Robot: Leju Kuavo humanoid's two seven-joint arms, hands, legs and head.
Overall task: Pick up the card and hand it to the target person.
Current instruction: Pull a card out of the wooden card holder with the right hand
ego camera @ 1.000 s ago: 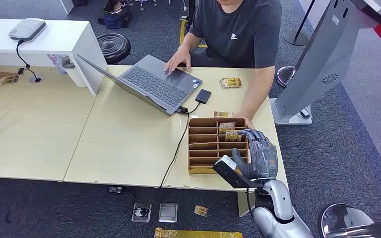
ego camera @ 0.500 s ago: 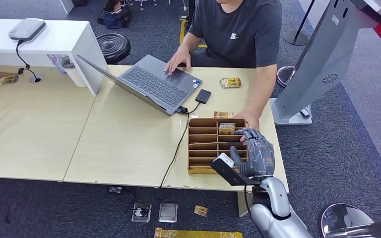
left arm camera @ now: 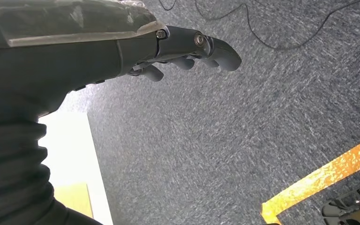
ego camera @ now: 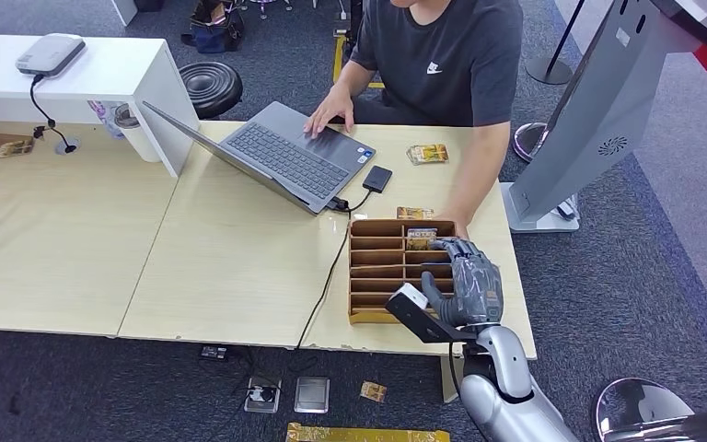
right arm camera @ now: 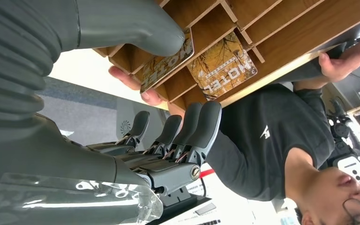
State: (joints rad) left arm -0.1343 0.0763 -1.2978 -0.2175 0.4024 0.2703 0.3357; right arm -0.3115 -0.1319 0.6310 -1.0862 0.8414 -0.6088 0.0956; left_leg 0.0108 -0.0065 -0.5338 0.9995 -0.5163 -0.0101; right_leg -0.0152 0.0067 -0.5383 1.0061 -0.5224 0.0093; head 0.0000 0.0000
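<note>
Right wrist view: card (right arm camera: pixel 165 63) under thumb of right hand (right arm camera: pixel 136 117), fingers apart, ungripped.

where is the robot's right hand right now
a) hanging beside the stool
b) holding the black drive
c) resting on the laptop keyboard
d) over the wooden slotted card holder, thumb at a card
d: the right robot hand is over the wooden card holder, its thumb against a card in a slot.
</note>
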